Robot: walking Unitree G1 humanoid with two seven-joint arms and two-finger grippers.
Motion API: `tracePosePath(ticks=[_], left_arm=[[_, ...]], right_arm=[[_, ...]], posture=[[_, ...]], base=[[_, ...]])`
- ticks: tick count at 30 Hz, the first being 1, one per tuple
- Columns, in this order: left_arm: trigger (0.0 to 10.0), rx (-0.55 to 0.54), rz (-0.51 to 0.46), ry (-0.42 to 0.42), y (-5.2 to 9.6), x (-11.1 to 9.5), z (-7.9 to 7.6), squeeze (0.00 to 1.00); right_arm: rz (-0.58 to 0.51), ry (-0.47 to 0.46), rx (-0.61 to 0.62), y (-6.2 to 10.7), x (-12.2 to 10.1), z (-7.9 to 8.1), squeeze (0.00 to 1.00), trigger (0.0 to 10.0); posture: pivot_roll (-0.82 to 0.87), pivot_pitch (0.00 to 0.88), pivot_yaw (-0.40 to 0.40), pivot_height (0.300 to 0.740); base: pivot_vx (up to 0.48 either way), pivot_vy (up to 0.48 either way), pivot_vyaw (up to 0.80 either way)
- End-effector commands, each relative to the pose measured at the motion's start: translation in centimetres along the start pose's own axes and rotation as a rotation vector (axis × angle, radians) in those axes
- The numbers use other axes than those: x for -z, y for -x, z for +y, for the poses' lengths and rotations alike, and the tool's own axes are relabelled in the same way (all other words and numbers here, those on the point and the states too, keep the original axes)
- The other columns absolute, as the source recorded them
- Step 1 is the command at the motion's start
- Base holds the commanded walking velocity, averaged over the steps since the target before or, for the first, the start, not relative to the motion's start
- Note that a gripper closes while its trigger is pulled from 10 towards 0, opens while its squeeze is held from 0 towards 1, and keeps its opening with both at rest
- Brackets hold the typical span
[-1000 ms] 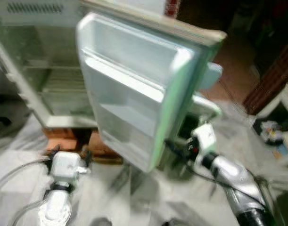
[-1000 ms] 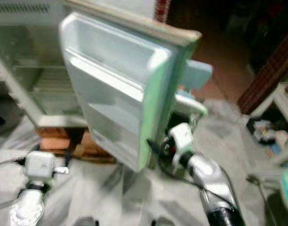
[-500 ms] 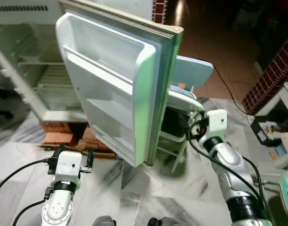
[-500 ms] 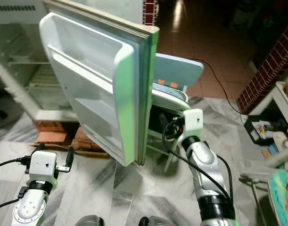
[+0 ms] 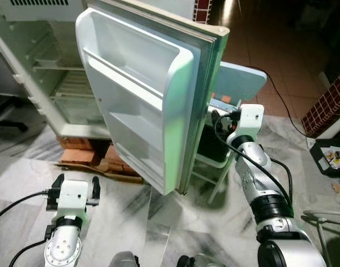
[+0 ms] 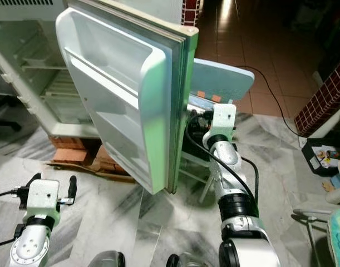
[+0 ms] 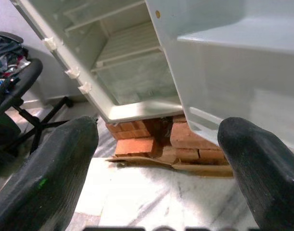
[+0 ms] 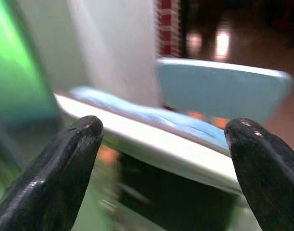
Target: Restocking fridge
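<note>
The white fridge (image 5: 58,83) stands at the left with its compartment open and wire shelves bare. Its door (image 5: 142,111) swings out toward me, with moulded shelves holding nothing. My left gripper (image 5: 77,185) hangs low over the marble floor in front of the fridge, open and empty; in the left wrist view its fingers (image 7: 45,163) frame the fridge base. My right gripper (image 8: 161,159) is raised just behind the door's outer edge, open with nothing between its fingers (image 8: 65,163), facing a light blue chair (image 8: 219,89).
Red bricks (image 5: 75,157) and cardboard prop up the fridge base. The light blue chair (image 5: 239,80) stands right behind the door. A black office chair (image 7: 12,86) sits left of the fridge. A low brick wall (image 5: 325,103) and clutter lie at the right.
The head camera has shifted and the blur has cleared. My right gripper has risen and come closer to the door's edge and the chair. The left arm has moved a little and turned.
</note>
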State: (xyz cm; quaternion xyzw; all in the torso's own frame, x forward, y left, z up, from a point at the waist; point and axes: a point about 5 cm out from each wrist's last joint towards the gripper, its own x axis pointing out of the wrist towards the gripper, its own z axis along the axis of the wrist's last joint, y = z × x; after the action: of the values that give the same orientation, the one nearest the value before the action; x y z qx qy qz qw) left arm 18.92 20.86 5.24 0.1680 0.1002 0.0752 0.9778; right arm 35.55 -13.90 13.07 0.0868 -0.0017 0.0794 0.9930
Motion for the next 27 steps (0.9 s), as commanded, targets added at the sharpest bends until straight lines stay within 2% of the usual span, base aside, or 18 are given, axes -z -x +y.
tracePosePath(ticks=[1, 2, 4, 5, 6, 7, 8, 9, 10, 11, 14, 15, 17, 20, 22, 25, 27], left_arm=[[10.0, -0.076, 0.048, -0.041, 0.7, 0.8, 1.0, 0.00], [10.0, -0.091, 0.055, -0.046, 0.8, 0.9, 1.2, 0.00], [10.0, -0.122, 0.098, -0.006, 1.4, 1.6, 1.4, 0.00], [10.0, -0.138, 0.118, -0.013, 2.0, 2.0, 1.4, 0.00], [10.0, -0.138, 0.118, -0.013, 2.0, 2.0, 1.4, 0.00], [10.0, -0.144, 0.115, -0.032, 2.3, 2.1, 1.4, 0.00], [10.0, -0.152, 0.123, -0.020, 2.5, 2.3, 1.4, 0.00], [10.0, -0.152, 0.123, -0.020, 2.5, 2.3, 1.4, 0.00], [10.0, -0.167, 0.137, 0.002, 3.0, 2.5, 1.4, 0.00], [10.0, -0.183, 0.147, 0.012, 3.3, 2.7, 1.4, 0.00], [10.0, -0.199, 0.156, 0.019, 3.8, 2.9, 1.4, 0.00], [10.0, -0.206, 0.154, 0.014, 3.8, 2.9, 1.5, 0.00], [10.0, -0.209, 0.151, 0.014, 3.8, 2.9, 1.5, 0.00], [10.0, -0.207, 0.141, 0.010, 3.5, 2.8, 1.5, 0.00], [10.0, -0.207, 0.113, -0.011, 3.3, 2.3, 1.6, 0.00], [10.0, -0.197, 0.049, -0.078, 2.6, 1.3, 1.8, 0.00], [10.0, -0.140, -0.055, -0.160, 1.5, -0.5, 1.6, 0.00]], right_arm=[[-0.032, -0.141, -0.199, -0.4, -1.0, 2.6, 0.00, 10.0], [-0.035, -0.158, -0.227, -0.3, -1.0, 2.9, 0.00, 10.0], [-0.068, -0.177, -0.363, 0.2, -1.5, 4.8, 0.00, 10.0], [-0.072, -0.266, -0.491, 0.9, -1.9, 6.5, 0.00, 10.0], [-0.072, -0.266, -0.491, 0.9, -1.9, 6.5, 0.00, 10.0], [-0.069, -0.339, -0.590, 1.8, -2.2, 7.6, 0.00, 10.0], [-0.065, -0.364, -0.662, 2.5, -2.3, 8.3, 0.00, 10.0], [-0.065, -0.364, -0.662, 2.5, -2.3, 8.3, 0.00, 10.0], [-0.047, -0.377, -0.748, 3.5, -2.2, 9.0, 0.00, 10.0], [-0.021, -0.330, -0.759, 3.8, -1.5, 8.9, 0.00, 10.0], [0.023, -0.222, -0.687, 3.6, 0.1, 7.7, 0.00, 10.0], [0.056, -0.174, -0.602, 3.4, 1.0, 6.3, 0.00, 10.0], [0.062, -0.125, -0.527, 3.2, 1.2, 5.2, 0.00, 10.0], [0.055, 0.056, -0.292, 2.5, 1.7, 2.8, 0.00, 10.0], [0.052, 0.055, -0.273, 2.6, 1.7, 2.4, 0.00, 10.0], [0.024, 0.168, -0.215, 2.8, 1.5, 1.7, 0.00, 10.0], [0.008, 0.243, -0.145, 2.8, 1.6, 1.3, 0.00, 10.0]], posture=[[0.07, 0.093, -0.035, 0.740], [0.07, 0.093, -0.035, 0.740], [0.07, 0.094, -0.036, 0.740], [0.07, 0.096, -0.039, 0.740], [0.07, 0.096, -0.039, 0.740], [0.08, 0.099, -0.045, 0.740], [0.08, 0.099, -0.045, 0.740], [0.08, 0.099, -0.045, 0.740], [0.09, 0.101, -0.049, 0.740], [0.09, 0.101, -0.052, 0.740], [0.08, 0.102, -0.052, 0.740], [0.09, 0.103, -0.053, 0.740], [0.09, 0.103, -0.053, 0.740], [0.08, 0.104, -0.052, 0.740], [0.08, 0.110, -0.051, 0.740], [0.09, 0.119, -0.053, 0.740], [0.09, 0.129, -0.052, 0.740]], base=[[0.000, 0.000, 0.00], [0.000, 0.000, 0.00], [0.000, 0.000, 0.00], [0.000, 0.000, 0.00], [0.000, 0.000, 0.00], [0.000, 0.000, 0.00], [0.000, 0.000, 0.00], [0.000, 0.000, 0.00], [0.000, 0.000, 0.00], [0.000, 0.000, 0.00], [0.000, 0.000, 0.00], [0.000, 0.000, 0.00], [0.000, 0.000, 0.00], [0.000, 0.000, 0.00], [0.000, 0.000, 0.00], [0.000, 0.000, 0.00], [0.000, 0.000, 0.00]])
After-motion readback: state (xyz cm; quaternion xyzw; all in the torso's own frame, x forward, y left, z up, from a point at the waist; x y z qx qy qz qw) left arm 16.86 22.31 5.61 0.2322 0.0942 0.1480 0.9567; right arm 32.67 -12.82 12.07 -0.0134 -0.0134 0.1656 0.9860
